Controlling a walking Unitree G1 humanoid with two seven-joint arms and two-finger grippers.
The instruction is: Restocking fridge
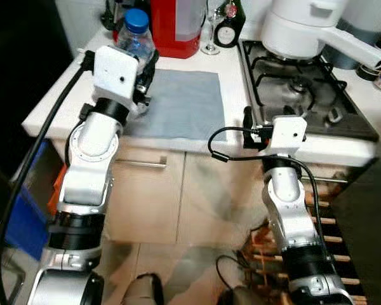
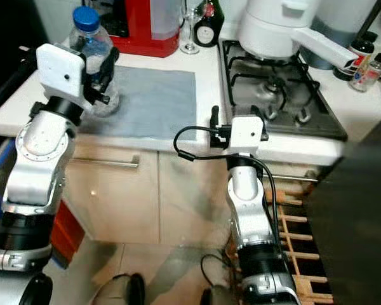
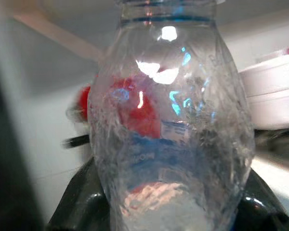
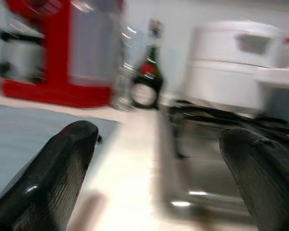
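A clear plastic water bottle (image 1: 134,35) with a blue cap is held at the left edge of a grey mat (image 1: 184,101) on the white counter. My left gripper (image 1: 146,75) is shut on its lower body. In the left wrist view the bottle (image 3: 168,125) is very close, with a black finger (image 3: 74,202) on either side. I cannot tell whether its base rests on the mat or hangs just above it. My right gripper (image 4: 159,159) is open and holds nothing; it sits at the counter's front edge (image 2: 214,121), between the mat and the stove.
A red coffee machine (image 1: 174,25), a wine glass (image 1: 211,32) and a dark bottle (image 1: 228,25) line the back of the counter. A gas stove (image 1: 298,82) with a white pot (image 1: 298,28) is to the right. Cupboard doors are below, with a wooden rack (image 1: 330,222) on the floor.
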